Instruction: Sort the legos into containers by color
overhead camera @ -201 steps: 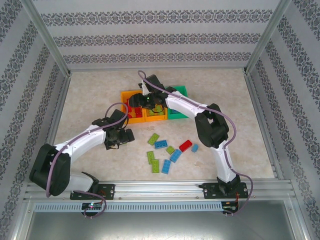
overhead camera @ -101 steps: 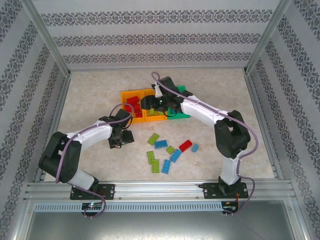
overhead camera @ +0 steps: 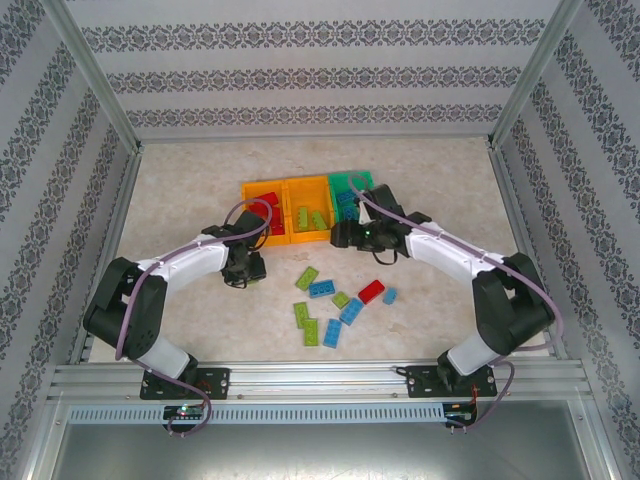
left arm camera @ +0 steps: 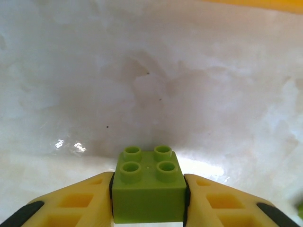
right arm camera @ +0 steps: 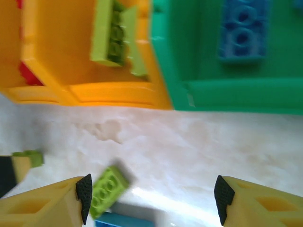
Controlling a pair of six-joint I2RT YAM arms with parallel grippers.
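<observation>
The legos (overhead camera: 351, 311) not yet sorted lie loose on the table (overhead camera: 170, 190) at its near middle, well apart from the three containers in a row at the far middle. These are a left orange bin (overhead camera: 262, 185) with red pieces, a middle orange bin (overhead camera: 310, 182) with lime ones, and a green bin (overhead camera: 352, 178) on the right with blue.

The step in hand looks like carrying a lime piece to the middle orange bin. To do it well, lift straight up first, pass far and right above the bin walls, keep off the right arm (overhead camera: 450, 255), and release only once over that bin's floor.

The left gripper (left arm camera: 149, 191) pinches the lime green brick (left arm camera: 147, 208) by two opposite sides, just near of the left orange bin. The right gripper (right arm camera: 151, 196) hangs spread and empty just near of the bins.

That brick is small, square, four-studded and glossy, and sits level between the fingers.
</observation>
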